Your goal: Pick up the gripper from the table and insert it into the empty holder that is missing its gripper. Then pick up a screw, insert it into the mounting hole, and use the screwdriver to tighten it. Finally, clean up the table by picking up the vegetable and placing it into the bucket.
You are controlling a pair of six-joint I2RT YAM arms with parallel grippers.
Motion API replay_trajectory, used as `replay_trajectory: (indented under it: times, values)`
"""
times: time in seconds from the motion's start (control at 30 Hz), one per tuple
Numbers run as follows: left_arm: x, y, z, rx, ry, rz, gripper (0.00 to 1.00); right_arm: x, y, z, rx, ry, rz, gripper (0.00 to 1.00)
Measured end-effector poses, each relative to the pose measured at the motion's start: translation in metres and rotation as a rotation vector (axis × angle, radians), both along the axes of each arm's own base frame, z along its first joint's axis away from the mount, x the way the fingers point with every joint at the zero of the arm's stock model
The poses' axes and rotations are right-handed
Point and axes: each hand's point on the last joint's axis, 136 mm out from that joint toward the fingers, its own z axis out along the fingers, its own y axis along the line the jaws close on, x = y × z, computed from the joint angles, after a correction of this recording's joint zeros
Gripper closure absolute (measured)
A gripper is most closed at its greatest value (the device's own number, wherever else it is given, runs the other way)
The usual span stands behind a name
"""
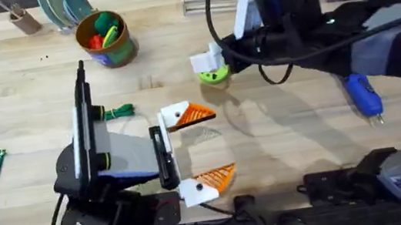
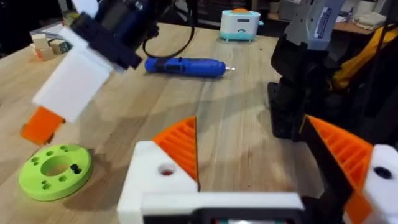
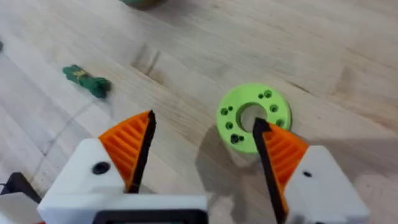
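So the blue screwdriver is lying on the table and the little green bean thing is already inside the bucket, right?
Not quite. The blue screwdriver does lie on the table, but the green bean is not in the bucket. The overhead view shows it lying on the wood, apart from the bucket and beside the left arm.

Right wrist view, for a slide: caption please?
Open right gripper poised above the green disc on the table, vegetable lying nearby.
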Motion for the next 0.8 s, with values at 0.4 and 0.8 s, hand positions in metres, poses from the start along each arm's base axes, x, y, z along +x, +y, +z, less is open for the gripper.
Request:
replay_trajectory:
  times: [0.4, 0.8]
  values:
    - [0.000, 0.000, 0.000, 0.000, 0.000, 0.000, 0.008, -0.003, -0.003, -0.037, -0.153, 0.025, -0.060, 0.036]
    - [0.000, 0.000, 0.000, 0.000, 0.000, 0.000, 0.008, -0.011, 0.002, -0.047, -0.282, -0.008, -0.077, 0.056]
